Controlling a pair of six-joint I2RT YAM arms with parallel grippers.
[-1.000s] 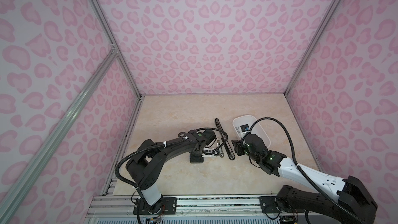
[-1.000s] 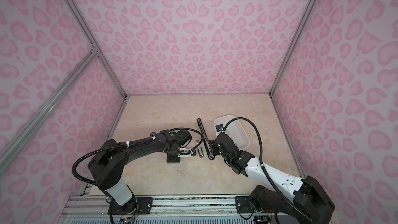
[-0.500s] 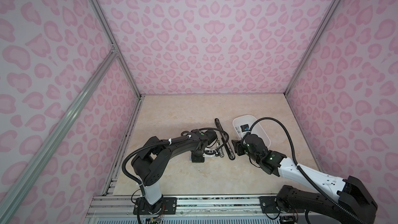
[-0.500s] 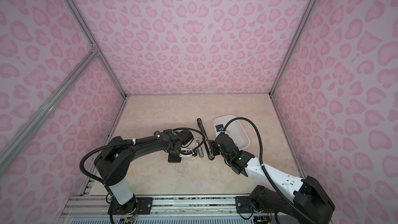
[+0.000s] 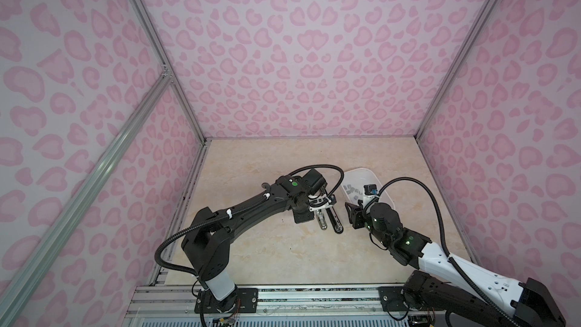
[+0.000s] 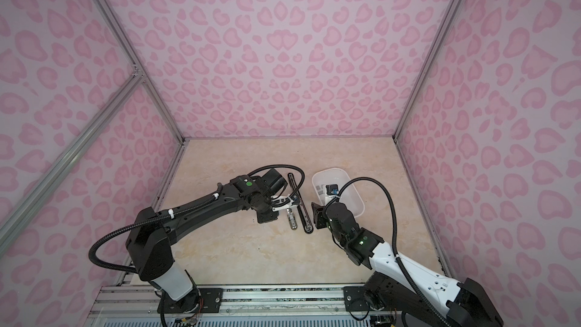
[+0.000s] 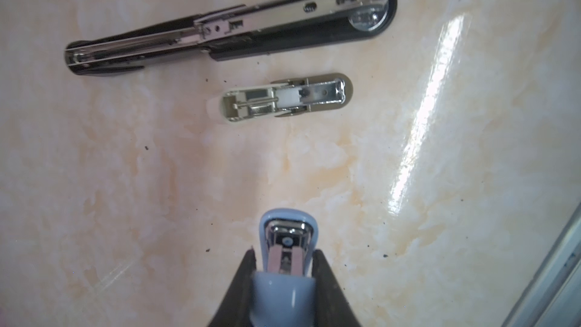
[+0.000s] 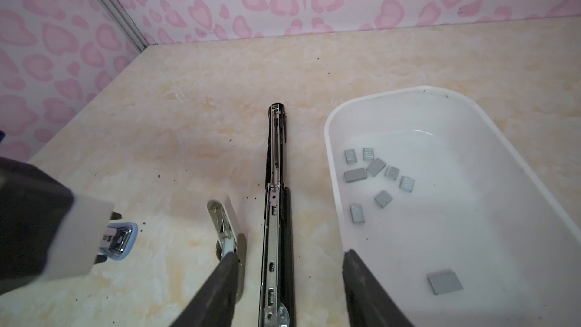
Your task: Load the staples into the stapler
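Note:
My left gripper (image 7: 284, 254) is shut on a small light-blue stapler (image 7: 286, 246), held low over the table; it also shows in the right wrist view (image 8: 121, 240). A small beige stapler (image 7: 283, 97) lies opened flat beside a long black stapler (image 8: 276, 184), also opened, its metal channel showing. Several grey staples (image 8: 374, 171) lie in a white tray (image 8: 333, 152). My right gripper (image 8: 290, 257) is open and empty. It hovers over the near end of the black stapler, one finger by the tray rim. In both top views the grippers (image 5: 302, 219) (image 6: 317, 218) flank the staplers.
Pink patterned walls close the table on three sides. A metal rail (image 5: 283, 294) runs along the front edge. The white tray (image 5: 382, 188) stands right of the black stapler (image 5: 333, 218). Dark specks dot the beige marble tabletop (image 6: 251, 253).
My left gripper has shut on the light-blue stapler. The right gripper's jaws have narrowed a little, and that arm has shifted slightly to the right.

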